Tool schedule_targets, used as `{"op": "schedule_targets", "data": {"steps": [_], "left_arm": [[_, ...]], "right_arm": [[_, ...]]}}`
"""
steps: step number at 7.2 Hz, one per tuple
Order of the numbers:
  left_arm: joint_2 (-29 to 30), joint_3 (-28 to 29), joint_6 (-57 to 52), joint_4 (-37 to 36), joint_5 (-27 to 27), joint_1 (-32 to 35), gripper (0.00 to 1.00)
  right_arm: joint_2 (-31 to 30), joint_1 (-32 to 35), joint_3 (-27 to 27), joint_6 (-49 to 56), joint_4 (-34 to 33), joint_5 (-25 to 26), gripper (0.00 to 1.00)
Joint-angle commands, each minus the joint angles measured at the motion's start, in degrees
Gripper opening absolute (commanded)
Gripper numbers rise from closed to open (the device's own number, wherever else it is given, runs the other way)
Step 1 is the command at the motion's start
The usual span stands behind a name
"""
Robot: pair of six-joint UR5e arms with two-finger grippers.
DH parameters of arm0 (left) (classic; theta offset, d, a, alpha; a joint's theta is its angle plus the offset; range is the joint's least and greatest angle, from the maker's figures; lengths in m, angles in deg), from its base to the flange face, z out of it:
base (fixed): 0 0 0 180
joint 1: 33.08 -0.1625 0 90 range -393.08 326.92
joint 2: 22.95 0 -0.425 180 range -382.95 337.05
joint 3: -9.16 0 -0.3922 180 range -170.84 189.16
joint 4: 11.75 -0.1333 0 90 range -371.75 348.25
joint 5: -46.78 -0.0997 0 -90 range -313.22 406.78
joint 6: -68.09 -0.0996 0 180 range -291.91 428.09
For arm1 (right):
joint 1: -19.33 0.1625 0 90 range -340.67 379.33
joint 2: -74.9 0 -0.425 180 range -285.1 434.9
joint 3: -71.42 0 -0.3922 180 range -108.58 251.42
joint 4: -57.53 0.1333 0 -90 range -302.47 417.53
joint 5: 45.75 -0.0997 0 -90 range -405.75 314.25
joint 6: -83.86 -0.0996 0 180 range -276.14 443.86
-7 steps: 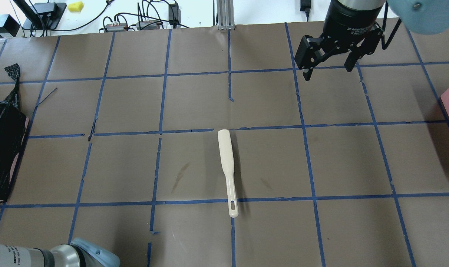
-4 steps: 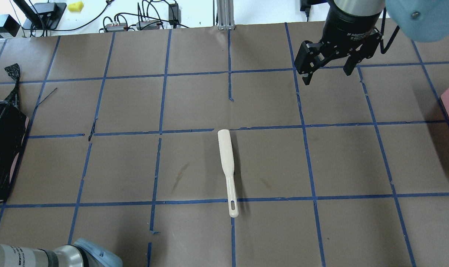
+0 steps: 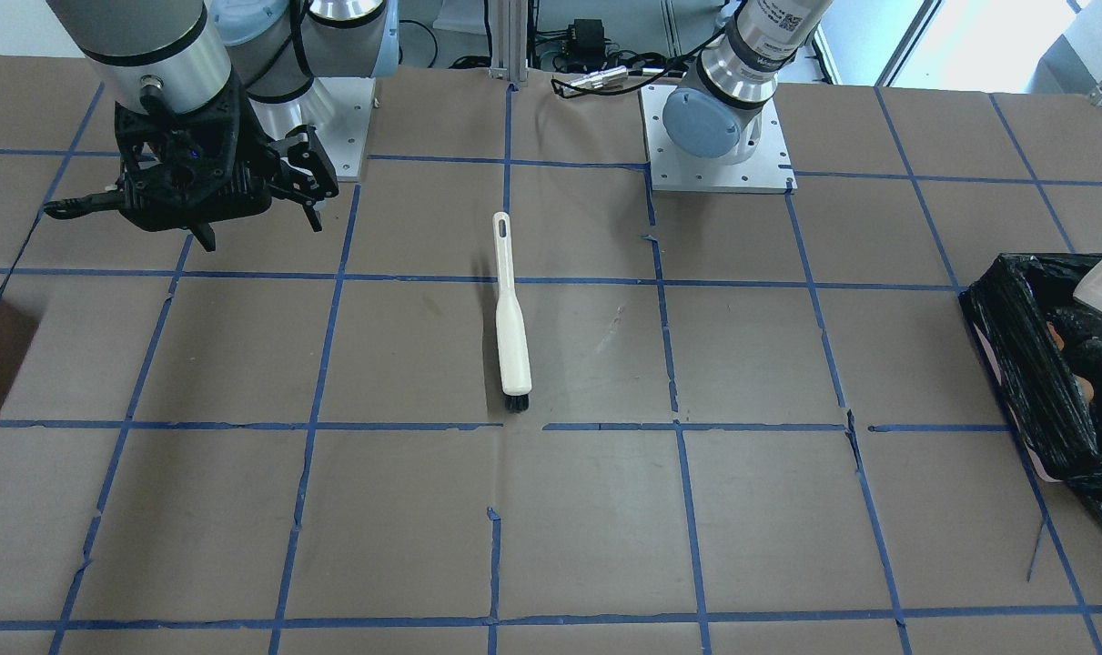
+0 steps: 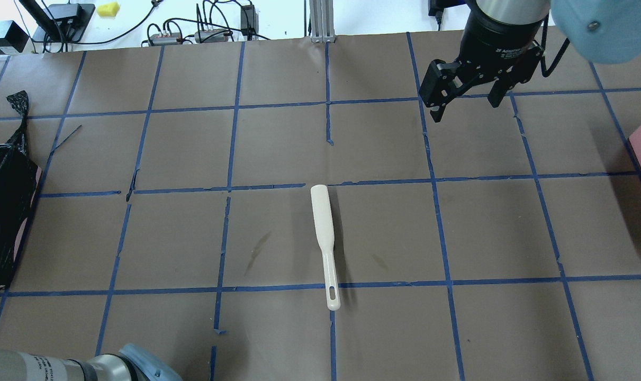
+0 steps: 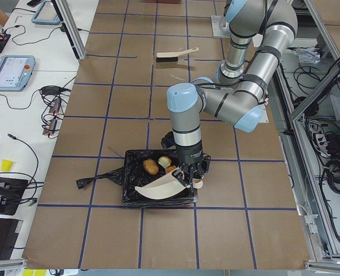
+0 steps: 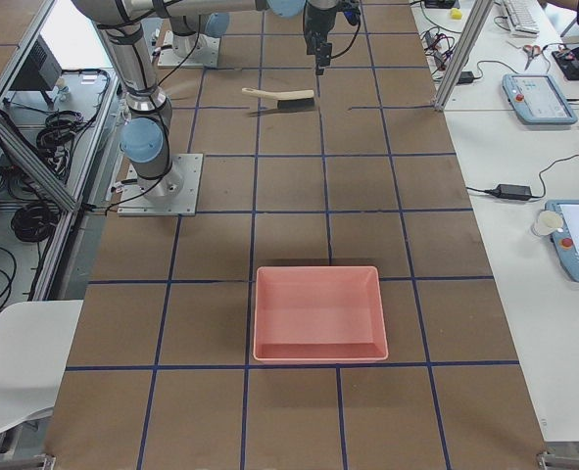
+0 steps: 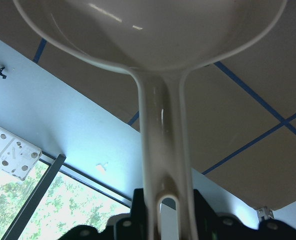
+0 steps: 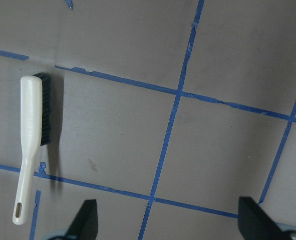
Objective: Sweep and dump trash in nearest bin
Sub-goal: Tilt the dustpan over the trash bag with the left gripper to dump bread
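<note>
In the exterior left view the trash lies as small tan and golden pieces inside the black-lined bin. My left gripper is shut on the handle of the white dustpan, which is tilted over the bin's near rim. In the left wrist view the dustpan fills the top, its handle clamped in the left gripper. My right gripper hangs open and empty over the far right of the table. The bin sits at the table's end on the robot's left.
A white brush with black bristles lies alone mid-table, and shows as the brush in the right wrist view. A pink tray stands at the table's right end. Cables and devices line the far edge.
The right gripper has barely shifted and stays open. The left arm's elbow at the bottom of the overhead view has slid slightly right. The brush has not moved.
</note>
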Motion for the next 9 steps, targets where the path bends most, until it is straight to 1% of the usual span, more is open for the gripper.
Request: {"op": "schedule_targets", "data": {"steps": [1,2,3,4,5,6,8,9], "left_arm": [[-1.5,-0.7,-0.3,-0.8,-1.0,0.6,0.05],[-1.7,0.3,-2.9,0.0,-0.4,0.7,0.05],[-2.2,0.6,-3.0,0.7,1.6,1.1,0.04],[-3.3,0.7,-1.6,1.4,5.2,1.2,0.04],[-4.0,0.1,1.6,1.7,6.5,1.5,0.04],[-4.7,-0.2,3.6,2.8,9.8,2.9,0.04],[-8.1,-0.7,8.7,5.9,9.9,8.9,0.04],[-9.8,-0.9,10.3,8.2,9.8,10.5,0.04]], "right_arm": [[-0.2,0.1,-0.2,0.3,-0.5,-0.4,1.0],[-0.2,0.1,-0.2,0.5,-0.5,-0.5,1.0],[-0.3,0.1,-0.2,0.5,-0.5,-0.5,1.0],[-0.3,0.1,-0.2,0.5,-0.5,-0.6,1.0],[-0.3,0.1,-0.2,0.6,-0.5,-1.6,1.0],[-0.2,0.1,-0.2,0.6,-0.5,-1.6,1.0],[0.2,0.1,-0.2,0.6,-0.6,-1.5,1.0],[0.2,0.1,-0.3,0.6,-0.6,-1.5,1.0]]}}
